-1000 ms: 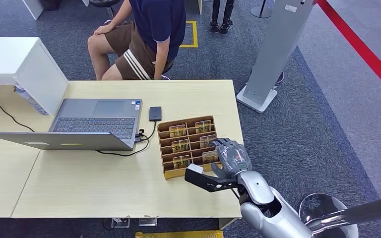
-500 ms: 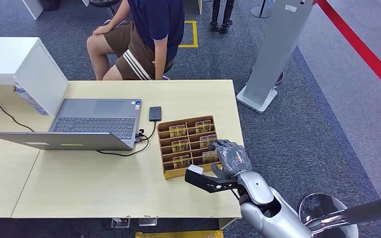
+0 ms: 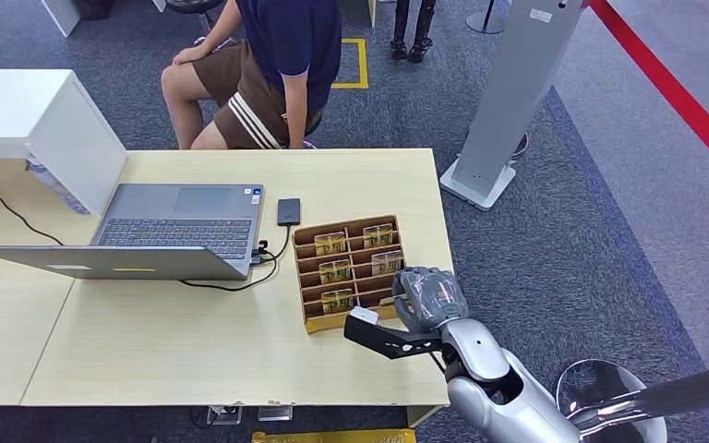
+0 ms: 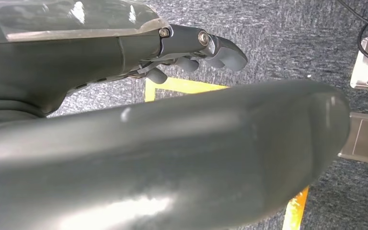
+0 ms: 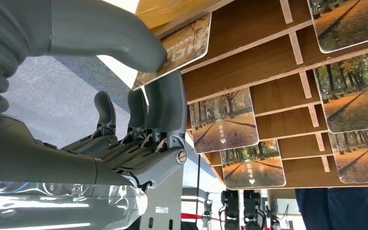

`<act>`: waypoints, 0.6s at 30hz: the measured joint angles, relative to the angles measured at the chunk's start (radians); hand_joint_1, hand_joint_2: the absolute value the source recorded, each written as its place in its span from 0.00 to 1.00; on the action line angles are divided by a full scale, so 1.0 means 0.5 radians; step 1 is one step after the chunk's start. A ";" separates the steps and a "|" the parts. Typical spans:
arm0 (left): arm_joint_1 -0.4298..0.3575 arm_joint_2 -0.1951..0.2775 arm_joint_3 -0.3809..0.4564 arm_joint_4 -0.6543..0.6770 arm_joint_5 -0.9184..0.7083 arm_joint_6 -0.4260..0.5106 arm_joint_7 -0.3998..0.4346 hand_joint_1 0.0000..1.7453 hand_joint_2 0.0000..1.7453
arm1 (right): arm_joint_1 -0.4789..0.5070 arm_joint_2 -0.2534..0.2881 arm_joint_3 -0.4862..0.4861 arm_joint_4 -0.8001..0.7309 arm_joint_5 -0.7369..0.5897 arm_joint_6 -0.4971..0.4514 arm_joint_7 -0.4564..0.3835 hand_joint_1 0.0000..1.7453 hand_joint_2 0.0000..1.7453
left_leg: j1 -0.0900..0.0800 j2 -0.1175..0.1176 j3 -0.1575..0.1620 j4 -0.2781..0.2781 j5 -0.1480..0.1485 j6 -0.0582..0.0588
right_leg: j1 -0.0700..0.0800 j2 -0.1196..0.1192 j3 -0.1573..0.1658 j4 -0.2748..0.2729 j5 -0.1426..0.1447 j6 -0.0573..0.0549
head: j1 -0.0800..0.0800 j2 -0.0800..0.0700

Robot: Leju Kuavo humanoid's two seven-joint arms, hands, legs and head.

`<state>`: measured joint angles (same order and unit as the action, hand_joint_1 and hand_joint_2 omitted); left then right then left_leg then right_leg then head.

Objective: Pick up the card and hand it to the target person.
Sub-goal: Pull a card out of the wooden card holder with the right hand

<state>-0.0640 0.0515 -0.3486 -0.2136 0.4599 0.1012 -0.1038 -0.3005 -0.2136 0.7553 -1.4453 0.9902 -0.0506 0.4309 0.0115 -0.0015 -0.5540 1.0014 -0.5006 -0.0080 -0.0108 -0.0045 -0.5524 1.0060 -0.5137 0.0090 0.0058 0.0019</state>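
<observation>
A wooden card box stands on the table's right part, with tree-picture cards in its slots. My right hand rests over the box's near right corner. In the right wrist view my right hand pinches one card between the thumb and fingers, just off the box. Other cards lie in their slots. The person sits beyond the table's far edge. My left hand hangs above grey carpet, holding nothing, its thumb apart from the bent fingers.
An open laptop and a small black device lie left of the box, joined by a cable. A white cabinet stands at far left. A grey kiosk post stands right of the table, and a round metal base sits near my right arm.
My right hand has stayed over the box's near right slot and now pinches the card that showed there. The person shifted slightly.
</observation>
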 joint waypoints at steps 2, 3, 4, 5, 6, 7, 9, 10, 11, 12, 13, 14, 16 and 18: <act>0.000 0.000 -0.002 0.000 0.005 -0.002 0.000 0.00 0.00 | 0.000 0.000 0.000 0.000 -0.003 0.001 0.003 0.68 1.00 | 0.000 0.000 0.000 0.000 0.000 0.000 | 0.000 0.000 0.000 0.000 0.000 0.000 | 0.001 0.000; 0.000 0.001 -0.003 0.000 0.006 -0.006 0.000 0.00 0.00 | 0.000 0.000 0.000 0.000 -0.005 0.002 0.004 0.69 1.00 | 0.000 0.000 0.000 0.000 0.000 0.000 | 0.000 0.000 0.000 0.000 0.000 0.000 | 0.001 0.000; 0.000 0.001 -0.004 0.000 0.006 -0.013 0.000 0.00 0.00 | 0.000 0.000 0.000 0.000 -0.008 0.003 0.005 0.70 1.00 | 0.000 0.000 0.000 0.000 0.000 0.000 | 0.000 0.000 0.000 0.000 0.000 0.000 | 0.000 0.000; 0.000 0.001 -0.005 0.000 0.006 -0.022 0.000 0.00 0.25 | 0.000 0.000 0.001 0.000 -0.011 0.005 0.005 0.71 1.00 | 0.000 0.000 0.000 0.000 0.000 0.000 | 0.000 0.000 0.000 0.000 0.000 0.000 | 0.000 0.000; 0.000 0.002 -0.006 0.000 0.006 -0.032 -0.002 0.00 0.50 | -0.001 0.000 0.001 0.000 -0.018 0.006 0.005 0.74 1.00 | 0.000 0.000 0.000 0.000 0.000 0.000 | 0.000 0.000 0.000 0.000 0.000 0.000 | 0.000 0.000; 0.000 0.003 -0.008 0.000 0.004 -0.040 -0.004 0.00 0.75 | -0.001 0.000 0.002 0.000 -0.025 0.006 0.005 0.76 1.00 | 0.000 0.000 0.000 0.000 0.000 0.000 | 0.000 0.000 0.000 0.000 0.000 0.000 | 0.000 0.000; 0.000 0.006 -0.016 0.000 -0.005 -0.039 -0.015 0.00 1.00 | -0.001 0.000 0.004 0.001 -0.038 0.006 0.005 0.80 1.00 | 0.000 0.000 0.000 0.000 0.000 0.000 | 0.000 0.000 0.000 0.000 0.000 0.000 | 0.000 0.000; 0.000 0.007 -0.022 0.000 -0.011 -0.033 -0.021 0.00 1.00 | -0.001 0.000 0.005 0.001 -0.042 0.006 0.005 0.80 1.00 | 0.000 0.000 0.000 0.000 0.000 0.000 | 0.000 0.000 0.000 0.000 0.000 0.000 | 0.000 0.000; 0.000 0.009 -0.029 0.000 -0.019 -0.028 -0.028 0.00 1.00 | -0.001 0.000 0.006 0.001 -0.044 0.004 0.005 0.81 1.00 | 0.000 0.000 0.000 0.000 0.000 0.000 | 0.000 0.000 0.000 0.000 0.000 0.000 | -0.001 0.000; 0.000 0.010 -0.035 0.000 -0.026 -0.027 -0.033 0.00 1.00 | -0.002 0.000 0.007 0.001 -0.046 0.003 0.005 0.81 1.00 | 0.000 0.000 0.000 0.000 0.000 0.000 | 0.000 0.000 0.000 0.000 0.000 0.000 | -0.001 0.000; 0.000 0.011 -0.041 0.000 -0.031 -0.030 -0.038 0.00 1.00 | -0.002 0.000 0.007 0.001 -0.047 0.001 0.005 0.81 1.00 | 0.000 0.000 0.000 0.000 0.000 0.000 | 0.000 0.000 0.000 0.000 0.000 0.000 | -0.001 0.000; 0.000 0.012 -0.048 0.000 -0.037 -0.033 -0.043 0.00 1.00 | -0.002 0.000 0.007 0.001 -0.047 -0.002 0.005 0.81 1.00 | 0.000 0.000 0.000 0.000 0.000 0.000 | 0.000 0.000 0.000 0.000 0.000 0.000 | 0.000 0.000; 0.000 0.014 -0.062 0.000 -0.038 -0.038 -0.057 0.00 1.00 | -0.003 0.000 0.008 0.001 -0.047 -0.007 0.005 0.81 1.00 | 0.000 0.000 0.000 0.000 0.000 0.000 | 0.000 0.000 0.000 0.000 0.000 0.000 | 0.000 0.000; 0.000 0.016 -0.071 0.000 -0.027 -0.043 -0.070 0.00 1.00 | -0.003 0.000 0.008 0.001 -0.045 -0.014 0.005 0.81 1.00 | 0.000 0.000 0.000 0.000 0.000 0.000 | 0.000 0.000 0.000 0.000 0.000 0.000 | 0.001 0.000</act>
<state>-0.0640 0.0596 -0.3839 -0.2136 0.4461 0.0798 -0.1386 -0.3019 -0.2136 0.7591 -1.4450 0.9675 -0.0576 0.4333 0.0115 -0.0015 -0.5539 1.0014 -0.5006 -0.0080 -0.0108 -0.0045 -0.5523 1.0060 -0.5137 0.0090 0.0061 0.0019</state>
